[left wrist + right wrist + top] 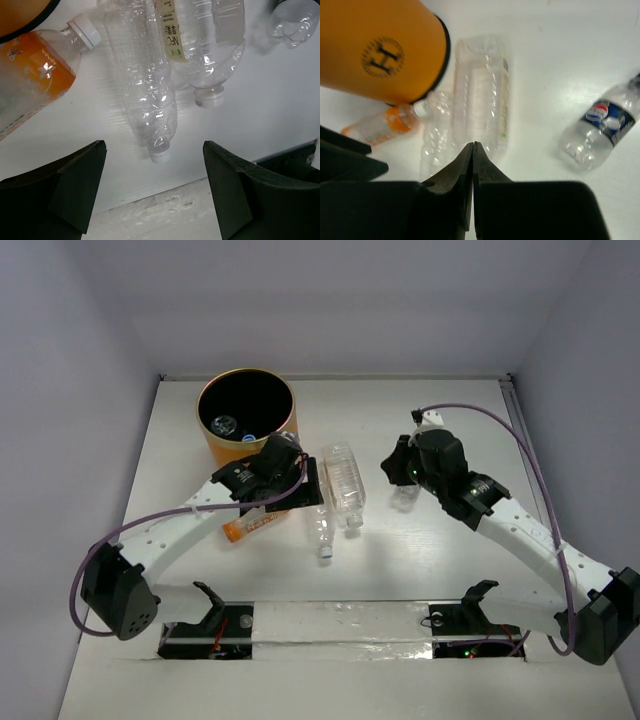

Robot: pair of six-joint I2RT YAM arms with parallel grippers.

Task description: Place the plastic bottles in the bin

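- Left gripper [154,155]: jaws spread wide, nothing held, hovering over the cap end of the thin clear bottle [147,90], which lies between the fingers' line.
- Right gripper [472,150]: fingers pressed together, nothing between them, above the table [420,560].
- Thin clear bottle lies flat, touching the big ribbed bottle [210,45] along its side. Both caps point toward the arms' bases.
- Orange bottle [40,75], white cap, lies flat just left of the thin one, close to the bin's base.
- Blue-label bottle [600,127] lies flat, well apart to the right, partly hidden under the right arm in the top view.
- Bin [225,452] stands upright at back left; at least one clear bottle inside [225,424].
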